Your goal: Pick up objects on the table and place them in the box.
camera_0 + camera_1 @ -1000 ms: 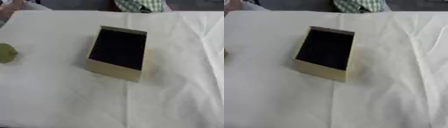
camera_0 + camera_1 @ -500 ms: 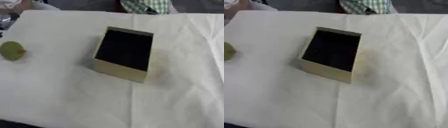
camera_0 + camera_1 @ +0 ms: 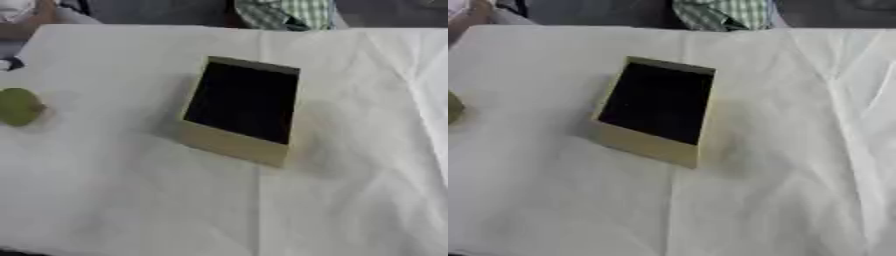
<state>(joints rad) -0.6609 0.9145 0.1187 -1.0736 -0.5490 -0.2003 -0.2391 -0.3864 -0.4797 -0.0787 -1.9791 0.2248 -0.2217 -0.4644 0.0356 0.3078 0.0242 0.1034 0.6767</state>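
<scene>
A green fruit point(image 3: 17, 106) lay at the table's point(image 3: 131, 200) left edge, well apart from the open box point(image 3: 241, 107) in the middle, seemingly awaiting pickup, while neither hand showed, so their state was unknowable.

An open-topped rectangular box of tan cardboard with a dark interior point(image 3: 234, 144) is seen near the middle of the white-clothed table, standing on its base, turned slightly askew so its long axis runs from near-left to far-right. Its near wall is shown as a pale tan face; the inside reads black and no contents can be made out. A small round yellow-green object, fruit-like point(image 3: 17, 106), is seen lying on the cloth at the left edge, well apart from the box, and is cut off by the frame in the right eye view.
</scene>
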